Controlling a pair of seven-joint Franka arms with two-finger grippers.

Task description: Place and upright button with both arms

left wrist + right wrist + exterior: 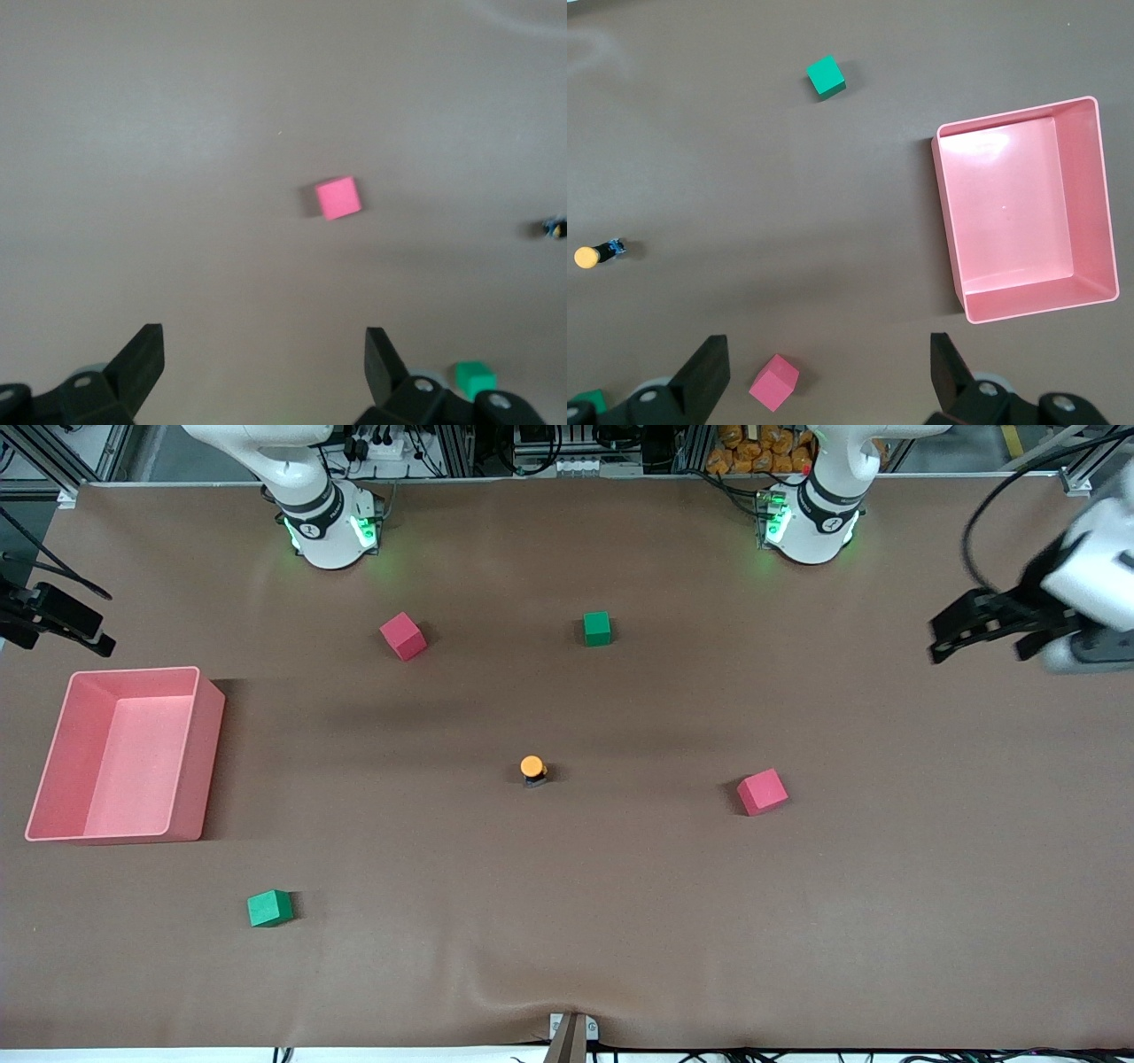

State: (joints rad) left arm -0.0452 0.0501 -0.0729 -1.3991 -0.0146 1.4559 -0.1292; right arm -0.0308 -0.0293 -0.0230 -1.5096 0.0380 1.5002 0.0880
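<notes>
A: Sweeping the front view from the right arm's end. Right pincer (824, 367) sits high over that edge of the table (620, 921), above the pink bin (124, 753). Fingers well apart, nothing between them.

B: Loose blocks?

A: Green cube (269, 908) close to the front camera. Pink cube (403, 636) and another green cube (596, 628) up near the bases. Second pink cube (762, 792) toward the left arm's end.

B: Button?

A: Orange push button (532, 769) mid-table, roughly between the two bases and nearer to the front camera than both. Orange cap on top, dark body under it. Looks upright, long axis vertical, though the front view is steep, so that's a judgement.

B: So it already lies as the task wants?

A: Appears so. Can't tell whether the arms set it there.

B: Left pincer?

A: Left pincer (983, 627) up over the table's edge at the left arm's end, jaws open, holding nothing. Its wrist view catches the button only as a dark speck at the frame edge (555, 227).

B: Which arm is closer?

A: About equal. Button lies toward table centre from each pincer, well apart from both. Right wrist view shows it more fully (598, 254).
</notes>
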